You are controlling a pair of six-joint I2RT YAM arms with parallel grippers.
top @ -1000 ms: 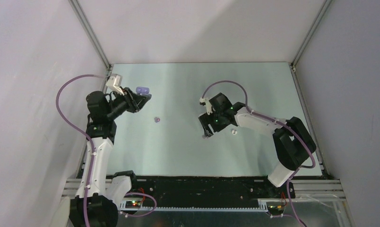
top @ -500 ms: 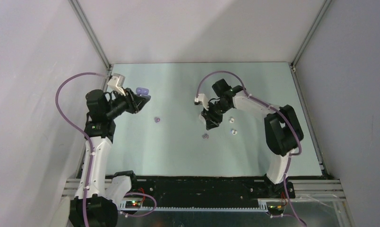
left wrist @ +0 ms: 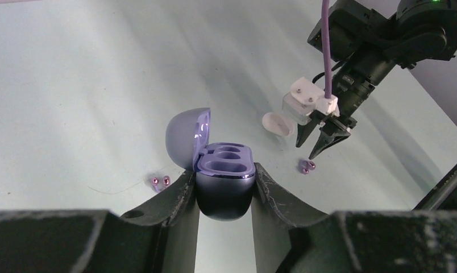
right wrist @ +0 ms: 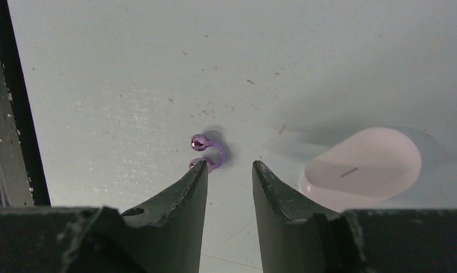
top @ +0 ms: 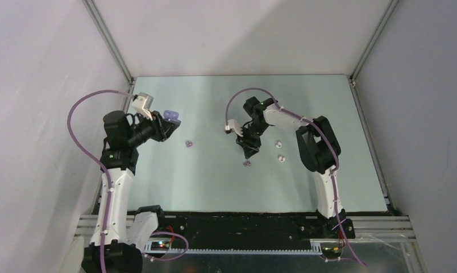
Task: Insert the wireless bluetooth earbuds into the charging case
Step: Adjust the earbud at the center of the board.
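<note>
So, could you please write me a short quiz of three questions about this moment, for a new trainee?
1. True or false: the charging case held by the left gripper has its lid closed.
2. In the right wrist view, the purple earbud lies: A) clamped between the jaws of the right gripper; B) on the table, just ahead of one jaw tip; C) inside the charging case.
3. How many earbuds sit in the wells of the case?
Key: 1 false, the lid stands open; 2 B; 3 zero, both wells are empty.
</note>
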